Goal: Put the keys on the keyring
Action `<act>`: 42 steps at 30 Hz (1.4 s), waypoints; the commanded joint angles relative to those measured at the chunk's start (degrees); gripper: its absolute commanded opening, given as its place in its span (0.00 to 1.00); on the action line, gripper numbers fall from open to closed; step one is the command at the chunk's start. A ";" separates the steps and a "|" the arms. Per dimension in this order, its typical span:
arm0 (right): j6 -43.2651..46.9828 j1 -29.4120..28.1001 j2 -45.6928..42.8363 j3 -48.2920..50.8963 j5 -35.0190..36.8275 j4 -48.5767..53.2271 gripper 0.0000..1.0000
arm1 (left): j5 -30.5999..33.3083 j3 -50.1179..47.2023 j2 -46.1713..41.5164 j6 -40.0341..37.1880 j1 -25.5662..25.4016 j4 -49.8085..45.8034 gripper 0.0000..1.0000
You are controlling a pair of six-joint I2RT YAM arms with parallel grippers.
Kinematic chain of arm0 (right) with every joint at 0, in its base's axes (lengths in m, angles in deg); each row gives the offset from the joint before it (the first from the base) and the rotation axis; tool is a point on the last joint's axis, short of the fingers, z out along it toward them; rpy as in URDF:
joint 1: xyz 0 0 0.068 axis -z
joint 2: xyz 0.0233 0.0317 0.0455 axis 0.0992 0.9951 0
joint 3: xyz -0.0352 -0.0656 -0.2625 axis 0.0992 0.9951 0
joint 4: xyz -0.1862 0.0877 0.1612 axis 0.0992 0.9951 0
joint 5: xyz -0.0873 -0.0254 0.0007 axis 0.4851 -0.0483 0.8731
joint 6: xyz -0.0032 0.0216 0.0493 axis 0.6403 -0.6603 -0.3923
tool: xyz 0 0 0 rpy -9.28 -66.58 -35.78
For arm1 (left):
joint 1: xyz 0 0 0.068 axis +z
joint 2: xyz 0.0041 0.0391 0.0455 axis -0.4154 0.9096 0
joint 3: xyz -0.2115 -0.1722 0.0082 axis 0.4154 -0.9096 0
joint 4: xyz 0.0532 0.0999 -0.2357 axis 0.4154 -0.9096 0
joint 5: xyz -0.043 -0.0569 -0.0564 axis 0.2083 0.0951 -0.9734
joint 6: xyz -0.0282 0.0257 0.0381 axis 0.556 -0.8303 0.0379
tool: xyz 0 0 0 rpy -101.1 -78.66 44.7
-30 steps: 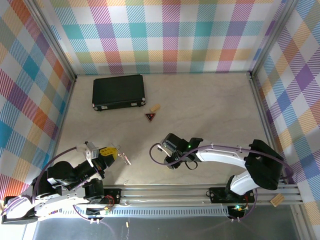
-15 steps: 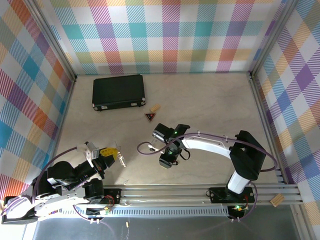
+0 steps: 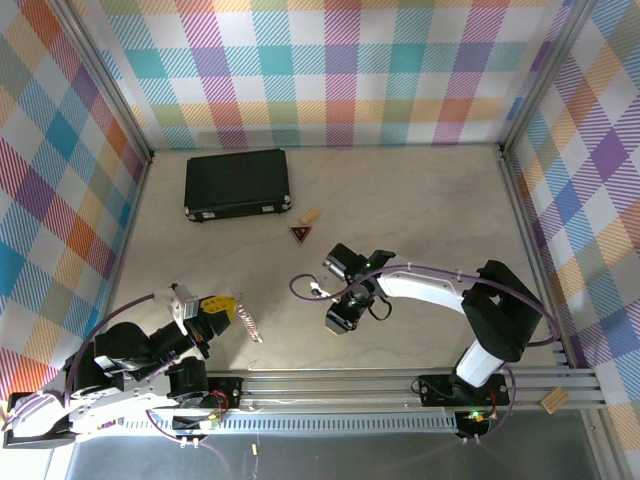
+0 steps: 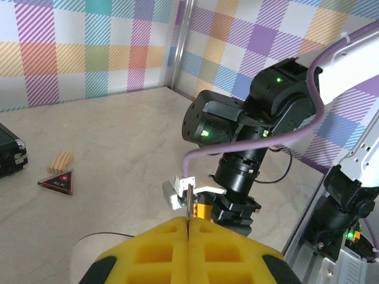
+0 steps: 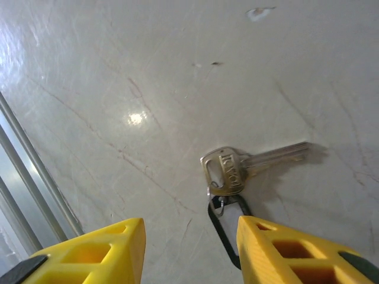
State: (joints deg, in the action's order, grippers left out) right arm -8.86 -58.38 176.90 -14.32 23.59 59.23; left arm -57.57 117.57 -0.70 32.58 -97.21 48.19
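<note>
My left gripper (image 3: 230, 308) is shut on the keyring (image 3: 248, 323), a thin wire ring that sticks out past the yellow fingertips (image 4: 188, 223) and shows edge-on (image 4: 189, 204) in the left wrist view. My right gripper (image 3: 338, 320) points down at the table and stands open (image 5: 189, 248). Below it a silver key (image 5: 237, 168) lies flat on the table. A small wire ring with a black oval tag (image 5: 228, 231) is hooked through the key's head. The tag reaches beside the right fingertip (image 5: 284, 248), and nothing is gripped. The right gripper (image 4: 231, 207) hangs well to the right of the held keyring.
A black case (image 3: 237, 183) lies at the back left. A dark-red triangular trinket (image 3: 301, 234) and a tan wooden piece (image 3: 311, 215) sit in front of it. A metal rail (image 3: 330, 385) runs along the near edge. Checkered walls close three sides.
The right arm swung left and partly back, its gripper staying over the same patch of table and opening slightly. The charm hanging from the keyring in the left gripper has swung.
</note>
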 commanded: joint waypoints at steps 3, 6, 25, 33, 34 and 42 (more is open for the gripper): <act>-3.49 0.51 -3.41 5.14 -3.05 -8.48 0.46 | -1.71 -0.40 -0.98 0.32 -0.10 3.16 0.00; -4.68 1.00 -6.88 10.53 -4.05 -15.71 0.46 | -1.74 -0.50 -0.99 0.26 -0.03 3.24 0.00; -1.96 2.58 -11.80 20.39 -5.85 -29.16 0.43 | -2.90 -0.52 -0.99 -0.05 -0.07 3.92 0.00; -1.75 2.54 -9.96 19.68 -5.35 -28.76 0.40 | -3.01 -0.26 -0.92 -0.04 -0.04 3.74 0.00; -1.70 2.52 -9.76 19.65 -5.14 -28.75 0.39 | -3.11 -0.31 -0.99 -0.05 -0.11 3.77 0.00; -1.75 1.75 -8.83 18.32 -2.29 -26.48 0.38 | -3.70 -0.02 -0.99 -0.21 -0.03 4.03 0.00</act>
State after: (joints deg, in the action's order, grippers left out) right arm -11.75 -56.13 167.37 5.53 20.97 31.84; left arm -60.11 117.27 -0.78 32.53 -97.21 49.55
